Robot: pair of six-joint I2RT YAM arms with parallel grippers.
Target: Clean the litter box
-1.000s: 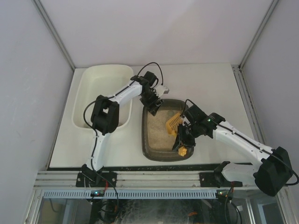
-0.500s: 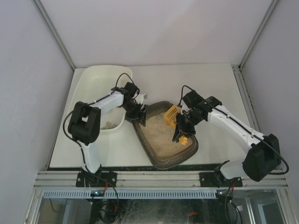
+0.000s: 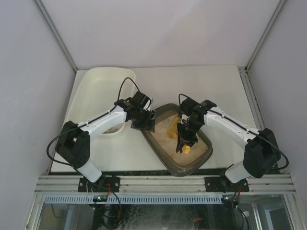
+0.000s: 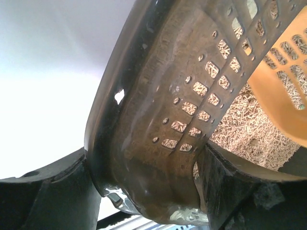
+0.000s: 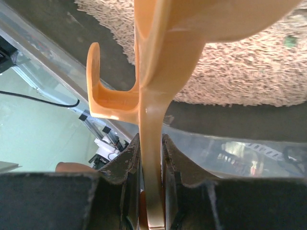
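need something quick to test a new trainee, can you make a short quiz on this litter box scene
1. True or false: the left fingers are clamped on the wall of the litter box.
2. The right fingers hold: A) a cable B) the orange scoop C) nothing
3. Fill in: the litter box holds beige ____.

Key: 1 true; 2 B; 3 pellets
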